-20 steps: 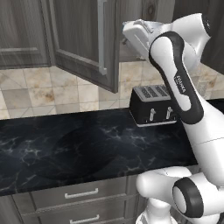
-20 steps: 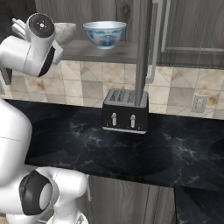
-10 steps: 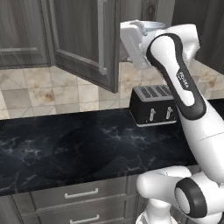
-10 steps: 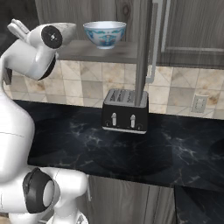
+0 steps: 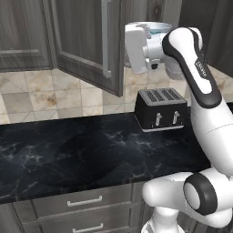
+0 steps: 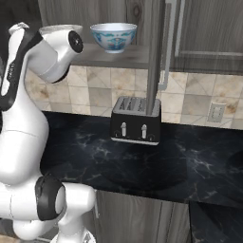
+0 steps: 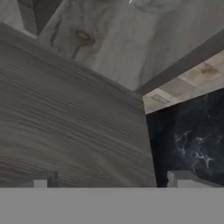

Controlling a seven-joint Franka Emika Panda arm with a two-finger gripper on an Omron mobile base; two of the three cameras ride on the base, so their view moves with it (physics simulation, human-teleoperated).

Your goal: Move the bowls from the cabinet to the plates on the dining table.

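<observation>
1. Here, the gripper (image 7: pixel 109 181) sits high at the open cabinet (image 5: pixel 86 41), its hand raised level with the shelf (image 6: pixel 114 56) in both base views.
2. In the hand view, 2 pale finger tips (image 7: pixel 37 180) stand far apart at the bottom, jaws spread wide, with nothing between them.
3. Past those tips the hand view shows grey wood grain close up, with a strip of tiled wall (image 7: pixel 183 85) and dark counter (image 7: pixel 192 140) to the right.
4. The patterned bowl (image 6: pixel 113 37), white with blue-teal marks, stands upright on the shelf in the right base view.
5. The marbled bowl (image 6: pixel 59 29) sits on the same shelf to its left, mostly hidden behind the robot's wrist, so only its rim shows.
6. In the left base view a bowl rim (image 5: pixel 150 26) peeks out just above the hand; the hand is near it, but whether they touch I cannot tell.
7. Below, a black toaster (image 5: pixel 160 108) rests on the black marble counter against the tiled wall.
8. An open cabinet door (image 6: pixel 154 52) hangs just above the toaster.
</observation>
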